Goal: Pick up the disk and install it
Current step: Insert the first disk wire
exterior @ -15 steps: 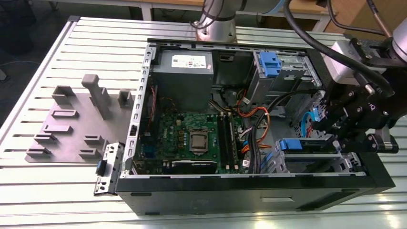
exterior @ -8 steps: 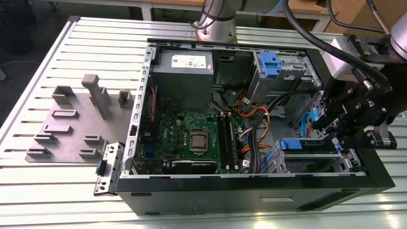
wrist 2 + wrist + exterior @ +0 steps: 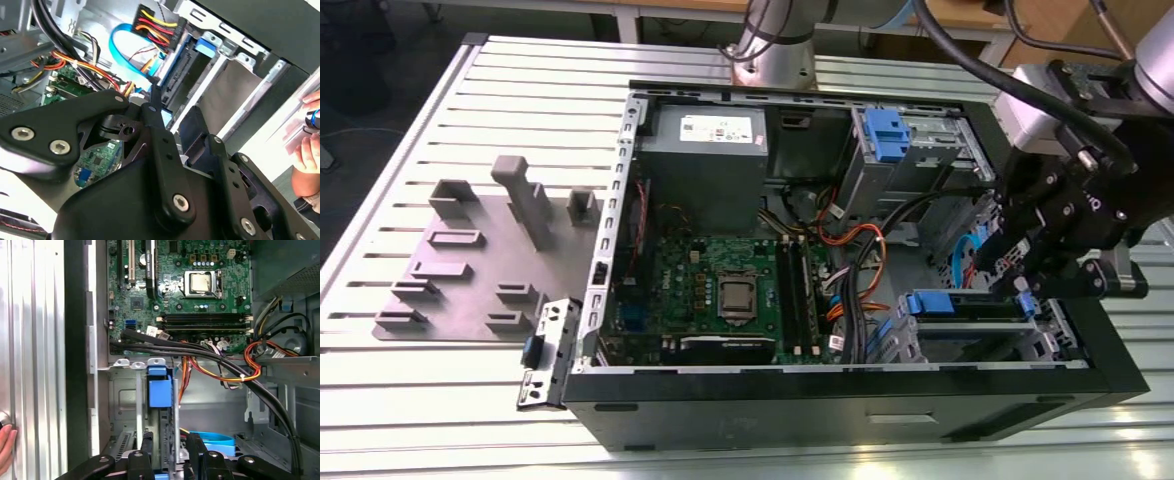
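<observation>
1. The disk sits on edge in the drive bay at the lower right of the exterior view, inside the open computer case. Its blue carrier tab faces the middle of the case. In the first wrist view the disk appears edge-on between the bay's metal rails.
2. The gripper hangs directly over the disk at the right of the exterior view. In the first wrist view the gripper straddles the disk's edge, but I cannot tell whether it is pinching the disk or standing loose around it.
3. Black, orange and red cables run just beside the bay, and a blue ribbon cable lies near the gripper.
4. Further left in the exterior view is the green motherboard, with the grey power supply above it.
5. A second blue latch sits in the upper bay.
6. The case rests on a slatted metal table, with a grey fixture plate to its left.
7. A person's hand rests by the case.
</observation>
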You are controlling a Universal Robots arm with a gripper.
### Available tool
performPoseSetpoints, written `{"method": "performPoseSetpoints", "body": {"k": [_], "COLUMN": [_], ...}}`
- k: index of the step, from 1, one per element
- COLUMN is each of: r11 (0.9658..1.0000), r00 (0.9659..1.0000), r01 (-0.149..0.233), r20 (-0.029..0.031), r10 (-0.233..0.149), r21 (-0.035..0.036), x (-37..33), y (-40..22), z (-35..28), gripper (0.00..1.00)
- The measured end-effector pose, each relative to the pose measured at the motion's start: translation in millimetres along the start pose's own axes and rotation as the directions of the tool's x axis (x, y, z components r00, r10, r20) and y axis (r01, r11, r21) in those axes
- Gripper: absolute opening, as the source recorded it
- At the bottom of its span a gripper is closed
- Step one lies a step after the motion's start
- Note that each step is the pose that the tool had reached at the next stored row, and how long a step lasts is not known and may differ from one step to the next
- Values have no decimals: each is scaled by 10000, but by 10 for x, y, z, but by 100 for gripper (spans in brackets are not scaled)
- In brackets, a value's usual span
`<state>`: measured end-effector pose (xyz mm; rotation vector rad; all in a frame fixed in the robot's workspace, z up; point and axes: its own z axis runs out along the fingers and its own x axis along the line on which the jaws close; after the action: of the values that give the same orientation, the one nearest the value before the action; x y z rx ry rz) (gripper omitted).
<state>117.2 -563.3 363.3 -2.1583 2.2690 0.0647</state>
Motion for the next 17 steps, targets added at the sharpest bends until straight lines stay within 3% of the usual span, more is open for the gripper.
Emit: {"method": "performPoseSetpoints", "body": {"k": [4, 13, 17], "r11": [10000, 10000, 10000], "r00": [10000, 10000, 10000], "r01": [2, 0, 0], "r20": [0, -2, -5], "r10": [-2, 0, 0], "r21": [0, -11, -16], "x": [-68, -70, -70], "y": [-13, -42, -43], "z": [8, 156, 163], "gripper": [42, 42, 42]}}
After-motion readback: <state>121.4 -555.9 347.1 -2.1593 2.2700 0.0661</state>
